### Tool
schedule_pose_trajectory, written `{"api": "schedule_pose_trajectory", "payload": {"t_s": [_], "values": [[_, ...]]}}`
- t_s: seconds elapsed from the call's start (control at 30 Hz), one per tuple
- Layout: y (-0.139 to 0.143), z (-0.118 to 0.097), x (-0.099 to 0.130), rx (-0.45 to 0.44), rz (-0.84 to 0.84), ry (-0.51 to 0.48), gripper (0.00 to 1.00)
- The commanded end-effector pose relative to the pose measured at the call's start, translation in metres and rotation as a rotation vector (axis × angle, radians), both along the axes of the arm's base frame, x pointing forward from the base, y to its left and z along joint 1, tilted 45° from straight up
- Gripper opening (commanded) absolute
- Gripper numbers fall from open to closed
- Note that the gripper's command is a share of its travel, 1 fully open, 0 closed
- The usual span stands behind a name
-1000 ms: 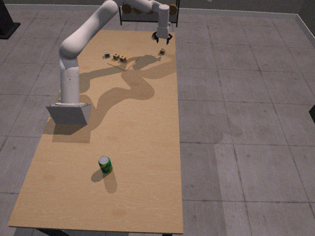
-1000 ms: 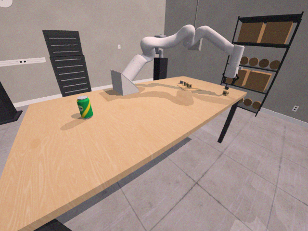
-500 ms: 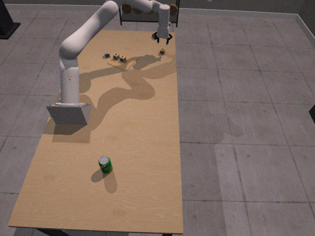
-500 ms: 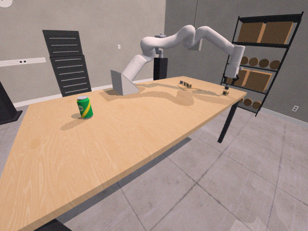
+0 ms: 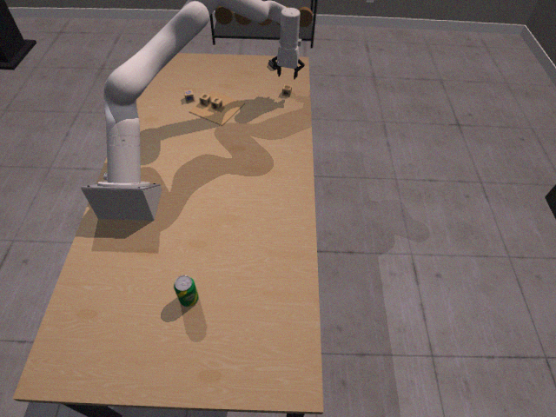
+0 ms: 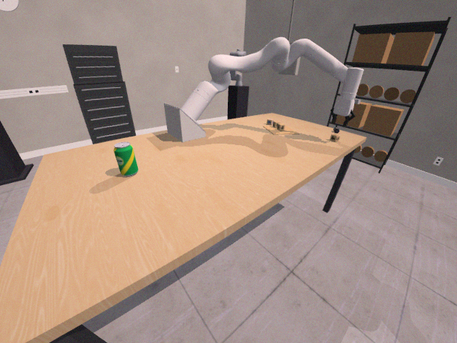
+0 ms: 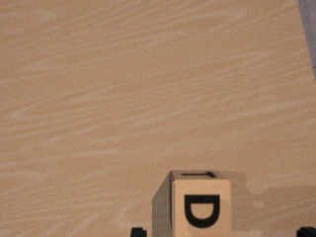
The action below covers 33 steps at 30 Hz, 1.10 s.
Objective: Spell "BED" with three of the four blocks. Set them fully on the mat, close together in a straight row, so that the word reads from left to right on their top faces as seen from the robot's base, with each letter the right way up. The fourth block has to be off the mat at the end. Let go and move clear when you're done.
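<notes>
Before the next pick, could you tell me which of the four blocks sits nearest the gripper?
The lone block by the table's right edge, just below the open gripper; the other three cluster at the mat.

Open air under the claw, one block below

The claw point(image 5: 286, 71) hangs with jaws wide and nothing between them, above the lone block point(image 5: 286, 91) near the table point(image 5: 251, 269) edge. Bare wood surrounds that block; the mat point(image 5: 224, 115) and other blocks point(image 5: 204, 99) stand well off to one side.
</notes>
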<state>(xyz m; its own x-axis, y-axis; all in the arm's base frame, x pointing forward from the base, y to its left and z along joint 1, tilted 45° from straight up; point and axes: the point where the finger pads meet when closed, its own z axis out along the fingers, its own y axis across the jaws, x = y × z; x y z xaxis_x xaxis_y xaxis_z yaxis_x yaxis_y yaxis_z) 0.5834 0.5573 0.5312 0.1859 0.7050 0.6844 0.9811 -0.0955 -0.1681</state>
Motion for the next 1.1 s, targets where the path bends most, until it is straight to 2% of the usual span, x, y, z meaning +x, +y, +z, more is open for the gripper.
{"api": "schedule_pose_trajectory", "payload": {"t_s": [0.0,0.5,1.07], "values": [[0.000,0.001,0.000,0.001,-0.001,-0.002,0.84],[0.001,0.000,0.000,0.001,-0.001,-0.002,0.84],[0.014,-0.013,0.000,0.001,0.000,-0.001,0.84]]}}
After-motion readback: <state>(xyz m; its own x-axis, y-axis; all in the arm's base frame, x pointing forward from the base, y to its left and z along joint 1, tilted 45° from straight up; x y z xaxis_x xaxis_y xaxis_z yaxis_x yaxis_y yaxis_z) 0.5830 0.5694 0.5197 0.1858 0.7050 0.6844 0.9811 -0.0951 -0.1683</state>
